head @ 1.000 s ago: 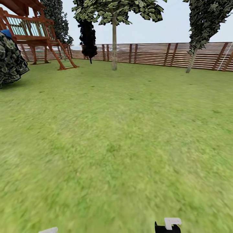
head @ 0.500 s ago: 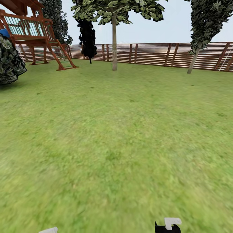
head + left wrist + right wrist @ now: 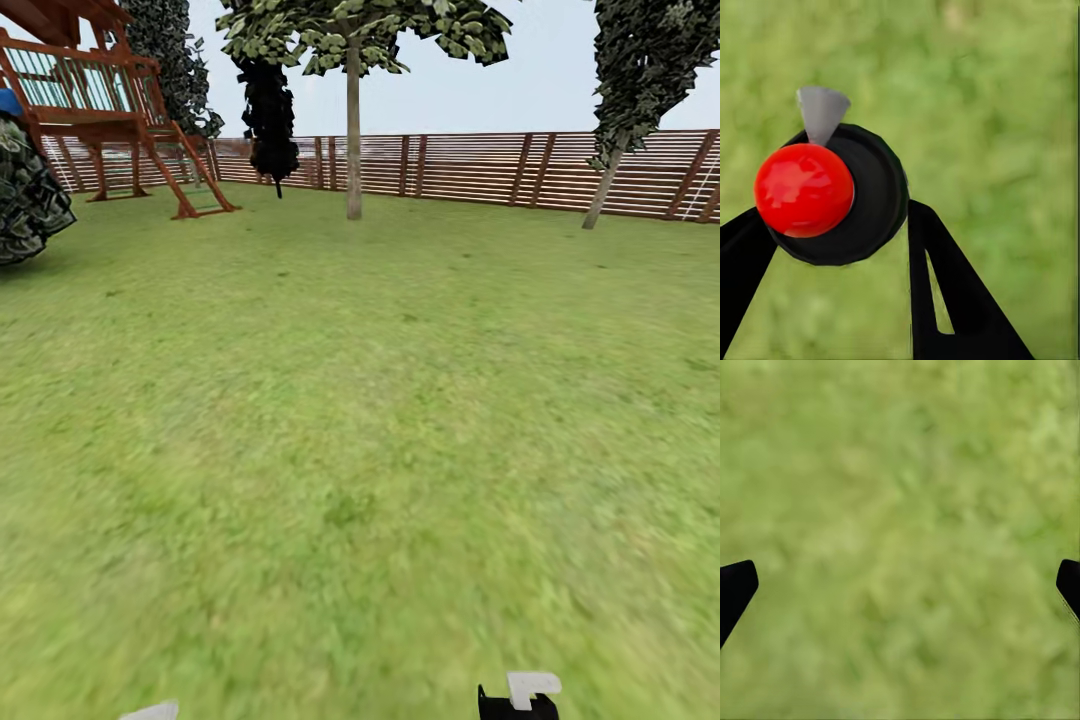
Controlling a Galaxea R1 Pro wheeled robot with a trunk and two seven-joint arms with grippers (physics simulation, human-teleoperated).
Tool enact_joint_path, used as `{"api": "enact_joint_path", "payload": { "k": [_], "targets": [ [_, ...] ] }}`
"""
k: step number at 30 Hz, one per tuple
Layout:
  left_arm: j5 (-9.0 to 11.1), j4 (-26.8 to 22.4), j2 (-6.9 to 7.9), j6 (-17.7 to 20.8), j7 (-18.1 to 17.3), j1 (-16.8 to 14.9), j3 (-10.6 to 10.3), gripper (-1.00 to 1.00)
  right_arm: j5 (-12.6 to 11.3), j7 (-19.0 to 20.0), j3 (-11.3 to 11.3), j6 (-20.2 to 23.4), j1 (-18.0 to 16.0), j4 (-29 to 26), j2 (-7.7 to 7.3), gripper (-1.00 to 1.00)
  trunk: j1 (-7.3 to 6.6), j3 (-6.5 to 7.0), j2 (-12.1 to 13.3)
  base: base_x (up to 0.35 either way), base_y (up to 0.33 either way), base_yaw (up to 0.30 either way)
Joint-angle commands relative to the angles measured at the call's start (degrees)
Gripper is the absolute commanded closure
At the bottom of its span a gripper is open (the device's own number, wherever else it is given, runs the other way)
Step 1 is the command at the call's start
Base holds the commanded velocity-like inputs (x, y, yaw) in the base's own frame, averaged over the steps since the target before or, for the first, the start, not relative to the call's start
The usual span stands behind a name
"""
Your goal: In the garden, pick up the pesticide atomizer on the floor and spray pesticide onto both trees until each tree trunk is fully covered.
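You rolled slightly forward across the lawn (image 3: 360,450) toward the tree trunk (image 3: 353,140), left end effector (image 3: 832,247) pinching the pesticide atomizer (image 3: 832,196), right end effector (image 3: 900,585) spread wide; no spraying yet.

The left gripper (image 3: 832,247) is clamped on the pesticide atomizer (image 3: 832,195), a finger on either side. The right gripper (image 3: 900,592) hangs spread wide above the lawn (image 3: 900,472)

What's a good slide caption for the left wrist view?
Left gripper clasping the red-topped pesticide atomizer above blurred lawn.
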Motion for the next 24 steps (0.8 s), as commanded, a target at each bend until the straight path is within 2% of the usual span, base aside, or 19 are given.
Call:
{"api": "enact_joint_path", "payload": {
  "k": [1,24],
  "targets": [
    [0.19,0.06,0.0,-0.21,0.06,-0.04,-0.01,1.0,-0.59,-0.08,0.5,-0.17,-0.03,0.03,0.0,-1.0,0.03,-0.04,-0.02,0.34,0.0,0.0],
    [0.14,0.06,0.0,-0.21,0.06,-0.04,-0.03,1.0,-0.59,-0.08,0.49,-0.17,-0.03,0.03,0.0,-1.0,0.03,-0.04,-0.02,0.34,0.0,0.0]
  ]
}}
